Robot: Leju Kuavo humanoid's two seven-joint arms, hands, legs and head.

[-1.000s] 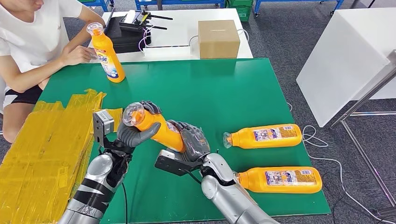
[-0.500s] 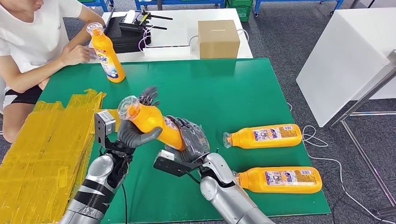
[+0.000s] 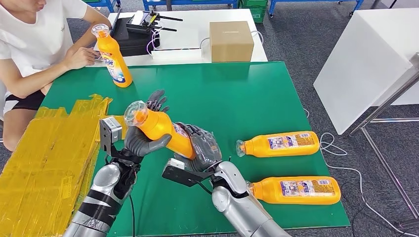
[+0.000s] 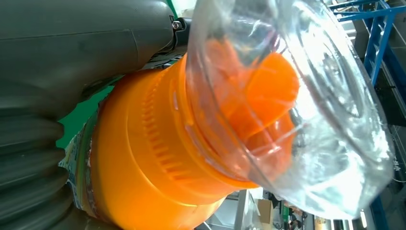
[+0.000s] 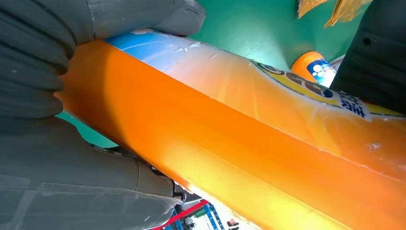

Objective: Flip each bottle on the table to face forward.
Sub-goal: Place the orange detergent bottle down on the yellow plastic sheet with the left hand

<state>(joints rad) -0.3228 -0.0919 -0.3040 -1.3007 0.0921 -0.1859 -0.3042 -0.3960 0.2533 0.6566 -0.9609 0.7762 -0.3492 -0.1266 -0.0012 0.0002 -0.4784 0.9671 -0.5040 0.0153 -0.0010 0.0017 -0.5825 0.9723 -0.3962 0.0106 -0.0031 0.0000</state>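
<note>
An orange bottle (image 3: 160, 129) with a clear cap (image 3: 134, 112) hangs tilted above the green table (image 3: 237, 94), cap toward the back left. My right hand (image 3: 202, 148) grips its lower body; the right wrist view has that hand (image 5: 57, 158) wrapped round the bottle (image 5: 249, 143). My left hand (image 3: 146, 138) has its thumb against the neck, while its fingers (image 3: 157, 101) stand spread behind the bottle, off it. The cap (image 4: 287, 96) looms close in the left wrist view. Two more orange bottles (image 3: 279, 143) (image 3: 296, 190) lie on their sides at the right. Another bottle (image 3: 114, 57) stands upright at the back left.
A person (image 3: 39, 39) sits at the back left with a hand near the upright bottle. Yellow taped sheeting (image 3: 44, 158) covers the table's left side. A cardboard box (image 3: 231, 40) and black devices (image 3: 136, 29) sit on the white table behind. A white block (image 3: 373, 59) stands right.
My left hand's fingers have lifted off the bottle's neck and now stand spread. The bottle's cap end has risen and shifted a little left. The right hand keeps its grip.
</note>
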